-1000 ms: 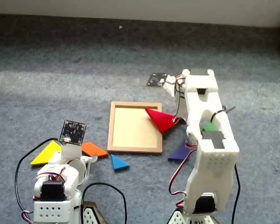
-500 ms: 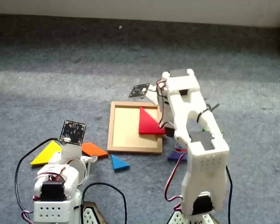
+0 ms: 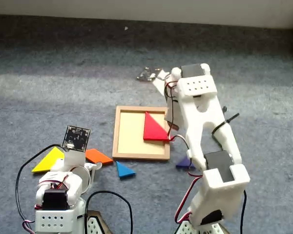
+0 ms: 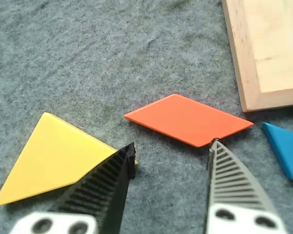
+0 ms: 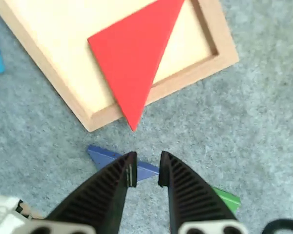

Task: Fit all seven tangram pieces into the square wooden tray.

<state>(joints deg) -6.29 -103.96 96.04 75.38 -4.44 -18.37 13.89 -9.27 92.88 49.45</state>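
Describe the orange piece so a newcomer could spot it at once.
Start at the square wooden tray. Off its near-left corner lies the orange piece, between a yellow triangle and a blue triangle. Unlike them, it has four sides.

Tray (image 3: 116,134): light tan wooden frame, paler cream floor.
Triangle (image 3: 154,129) in the tray: solid red.
Parallelogram (image 3: 98,156) at the tray's 8 o'clock: solid orange.
Large triangle (image 3: 49,159) at the parallelogram's 9 o'clock: solid yellow.
Small triangle (image 3: 124,170) at the tray's 7 o'clock: bright blue.
Piece (image 3: 184,163) at the tray's 4 o'clock: dark indigo.
Further piece (image 5: 224,197): green.
Carpet (image 3: 63,97): mottled grey-blue.
Left gripper (image 4: 172,148): 1 black ribbed finger, 1 grey.
Right gripper (image 5: 145,163): 2 black ribbed fingers.
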